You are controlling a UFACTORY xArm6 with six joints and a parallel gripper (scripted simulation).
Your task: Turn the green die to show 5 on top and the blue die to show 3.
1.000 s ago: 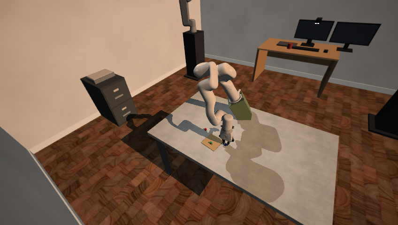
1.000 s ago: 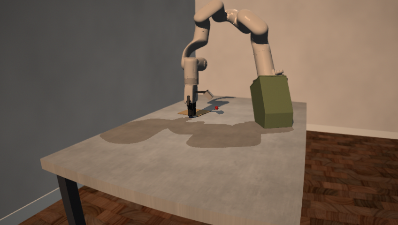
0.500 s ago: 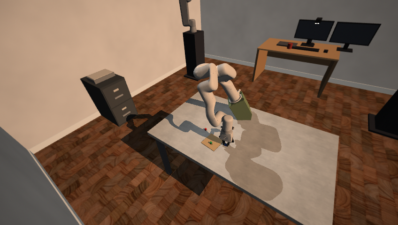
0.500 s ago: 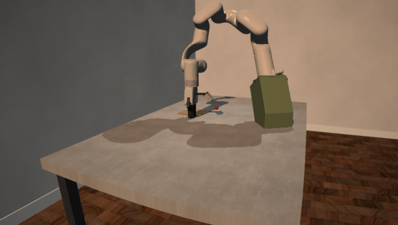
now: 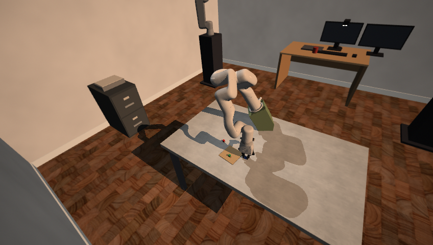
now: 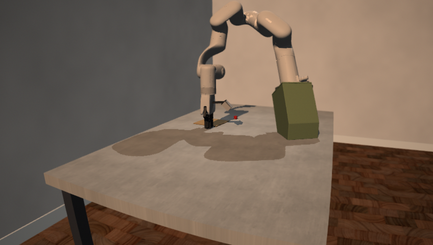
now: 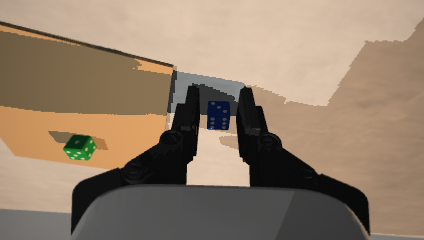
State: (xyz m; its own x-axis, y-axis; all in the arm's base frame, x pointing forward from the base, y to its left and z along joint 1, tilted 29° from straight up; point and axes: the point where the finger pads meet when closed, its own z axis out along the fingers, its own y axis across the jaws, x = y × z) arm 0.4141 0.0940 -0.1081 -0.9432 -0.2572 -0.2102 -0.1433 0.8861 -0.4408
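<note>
Top view: the tool [image 5: 246, 155] [image 6: 208, 125] [image 7: 218, 102] is down low at the surface [image 5: 334, 181] [image 6: 182, 181] [image 7: 310, 20], w/ the blue die [image 5: 245, 156] [image 7: 218, 115] at its fingertips, off the mat [image 5: 233, 161] [image 6: 198, 122] [image 7: 145, 145]. Mat lies just beside the tool; green die [image 5: 229, 155] [image 7: 80, 147] sits on it. Red die [image 5: 223, 140] [image 6: 235, 117] is off the mat, on the arm-base side of the tool. Pips too small to read here.

Exterior view: tool points straight down, fingertips at or near the surface, mat behind it, red die behind & off to the base side. Blue & green dice can't be made out.

Wrist view: tool is part-spread, nothing pinched; blue die sits btwn the fingers w/ a gap either side. Of its two visible faces, the one nearer the palm looks like a 6, the farther one like a 3; can't say for sure which is up. Green die is left of the fingers in this view, on the mat, dark side face w/ prob. a single pip, bright top face like a 5, so 5 likely up already.

Step in hand, my read: getting the blue die. Next move: center, close on its sides, lift, then turn as req'd & set flat, fully on the mat w/o bumping green. Green has already had its turn, prob. No brands or labels legible; only writing-like marks are pips.
</note>
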